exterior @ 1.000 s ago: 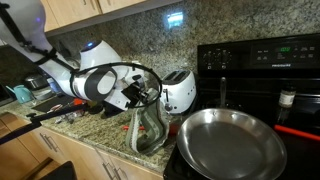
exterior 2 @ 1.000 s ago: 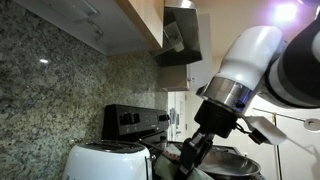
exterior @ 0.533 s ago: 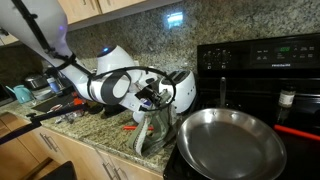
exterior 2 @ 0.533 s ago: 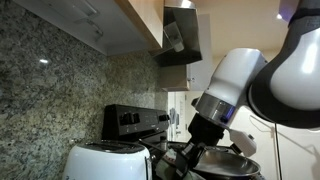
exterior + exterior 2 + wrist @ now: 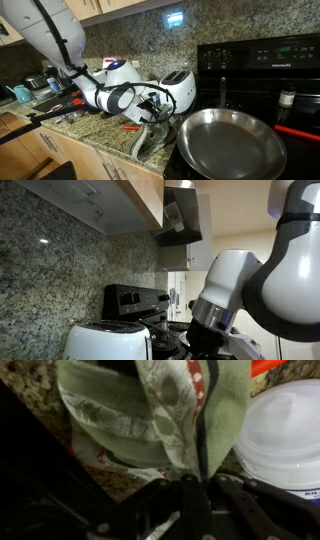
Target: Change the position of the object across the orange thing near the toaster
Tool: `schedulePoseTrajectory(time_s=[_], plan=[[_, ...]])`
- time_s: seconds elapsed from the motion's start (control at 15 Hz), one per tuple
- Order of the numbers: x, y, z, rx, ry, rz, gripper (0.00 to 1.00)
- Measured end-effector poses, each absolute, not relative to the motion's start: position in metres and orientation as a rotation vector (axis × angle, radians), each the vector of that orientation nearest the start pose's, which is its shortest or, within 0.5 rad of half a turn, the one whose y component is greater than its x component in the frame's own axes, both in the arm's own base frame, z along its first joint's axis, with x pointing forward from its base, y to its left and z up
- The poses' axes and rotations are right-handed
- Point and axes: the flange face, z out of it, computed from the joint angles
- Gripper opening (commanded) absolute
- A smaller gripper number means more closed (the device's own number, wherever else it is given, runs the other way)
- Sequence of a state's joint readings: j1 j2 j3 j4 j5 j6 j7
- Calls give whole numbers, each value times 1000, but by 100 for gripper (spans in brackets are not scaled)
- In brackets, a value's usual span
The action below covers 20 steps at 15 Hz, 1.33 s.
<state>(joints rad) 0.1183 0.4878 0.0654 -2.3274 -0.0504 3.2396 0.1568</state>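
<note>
We see the gripper pinching the patterned cloth by its top edge, probably so it hangs free for carrying. The cloth rests on the counter at seven o'clock from the toaster, with the orange thing at the cloth's nine o'clock.

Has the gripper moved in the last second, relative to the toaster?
Yes. The gripper has sunk lower and shifted closer to the white toaster, bringing the dish towel down with it.
</note>
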Motion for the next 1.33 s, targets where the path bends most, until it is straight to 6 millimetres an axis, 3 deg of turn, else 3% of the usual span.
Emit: schedulePoseTrajectory(time_s=[0.13, 0.2, 0.33, 0.8, 1.07, 1.33], plan=[[541, 100, 171, -2992, -78, -621, 3], [543, 98, 169, -2998, -69, -617, 37], [548, 92, 167, -3011, -44, -606, 44], [551, 95, 168, -3046, -61, -607, 96], [548, 105, 172, -3079, -119, -629, 100], [533, 111, 195, -3141, -190, -712, 100]])
